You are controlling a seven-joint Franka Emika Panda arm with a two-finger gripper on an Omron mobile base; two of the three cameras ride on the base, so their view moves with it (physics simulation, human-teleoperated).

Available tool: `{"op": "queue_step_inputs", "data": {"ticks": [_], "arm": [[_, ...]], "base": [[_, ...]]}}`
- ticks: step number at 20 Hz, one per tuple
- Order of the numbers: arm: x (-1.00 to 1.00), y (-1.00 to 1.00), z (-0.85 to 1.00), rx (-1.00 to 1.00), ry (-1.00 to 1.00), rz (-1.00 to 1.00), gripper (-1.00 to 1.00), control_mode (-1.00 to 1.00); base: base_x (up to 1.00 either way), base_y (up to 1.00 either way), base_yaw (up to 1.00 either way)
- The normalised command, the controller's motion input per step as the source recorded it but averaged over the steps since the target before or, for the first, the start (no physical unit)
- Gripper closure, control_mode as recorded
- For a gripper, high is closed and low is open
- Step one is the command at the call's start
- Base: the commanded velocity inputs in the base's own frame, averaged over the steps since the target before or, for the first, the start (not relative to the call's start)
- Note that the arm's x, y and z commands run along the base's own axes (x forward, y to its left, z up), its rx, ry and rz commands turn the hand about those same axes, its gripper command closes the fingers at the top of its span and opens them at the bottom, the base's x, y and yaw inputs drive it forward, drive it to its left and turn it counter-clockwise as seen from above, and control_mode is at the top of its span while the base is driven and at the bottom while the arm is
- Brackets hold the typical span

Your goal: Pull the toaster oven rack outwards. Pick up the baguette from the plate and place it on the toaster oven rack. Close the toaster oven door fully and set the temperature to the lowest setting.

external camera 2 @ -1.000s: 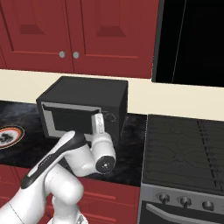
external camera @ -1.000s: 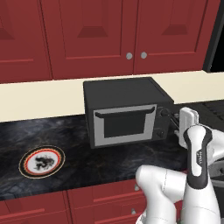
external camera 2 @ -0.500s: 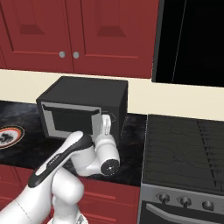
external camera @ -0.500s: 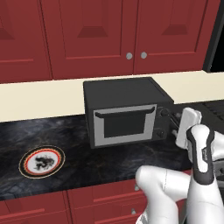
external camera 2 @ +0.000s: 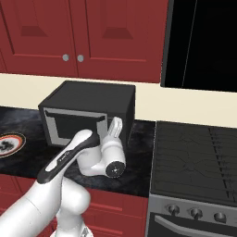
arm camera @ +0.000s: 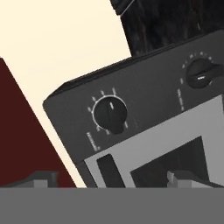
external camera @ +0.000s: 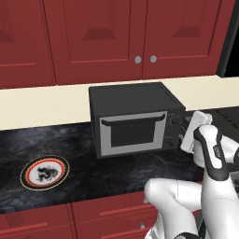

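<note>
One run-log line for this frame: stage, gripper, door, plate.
stage: at control panel | gripper: open, holds nothing, facing knobs | toaster oven door: shut | plate: on counter, no baguette on it

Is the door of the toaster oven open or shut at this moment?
Shut. The toaster oven door stands upright, flush in the front of the toaster oven, its handle bar along the top edge.

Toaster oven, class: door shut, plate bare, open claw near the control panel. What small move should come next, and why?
Probably ease the open claw forward onto a knob of the toaster oven: the door is closed, and the knob sits ahead of the fingertips, untouched.
</note>
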Motion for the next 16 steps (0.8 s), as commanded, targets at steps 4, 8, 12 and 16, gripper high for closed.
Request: {"op": "queue_step_inputs", "data": {"ticks": [4,8,12,16], "arm": [[0.45,0.0,0.0,0.04,0.04,-0.03,-1.0,-1.0],[0.26,-0.02,-0.08,0.01,0.02,-0.01,-1.0,-1.0],[0.18,-0.05,-0.16,0.03,0.02,0.0,-1.0,-1.0],[0.2,-0.03,-0.04,0.04,0.0,0.0,-1.0,-1.0]], "base": [[0.0,0.0,0.0],[0.0,0.0,0.0],[0.0,0.0,0.0],[0.0,0.0,0.0]]}}
